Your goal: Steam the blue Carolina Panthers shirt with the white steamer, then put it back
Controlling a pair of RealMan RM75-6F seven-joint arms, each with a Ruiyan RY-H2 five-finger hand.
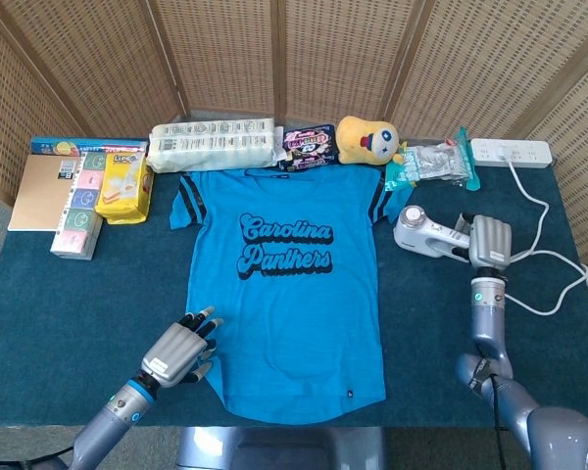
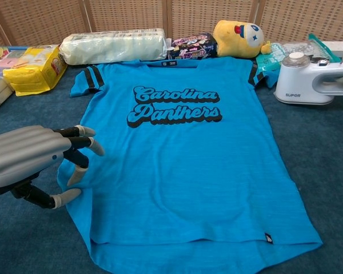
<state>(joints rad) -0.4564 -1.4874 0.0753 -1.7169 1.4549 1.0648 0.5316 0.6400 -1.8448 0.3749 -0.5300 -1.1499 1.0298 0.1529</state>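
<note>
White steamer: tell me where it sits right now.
In the head view the white steamer is right of the blue shirt, just below the teal packet, with the right robot hand on its handle.

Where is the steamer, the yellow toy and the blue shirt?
white steamer point(image 2: 302, 85), chest view, on its body.
yellow toy point(image 1: 366, 138), head view, on its face.
blue shirt point(image 1: 292, 313), head view, on its plain lower front.
</note>
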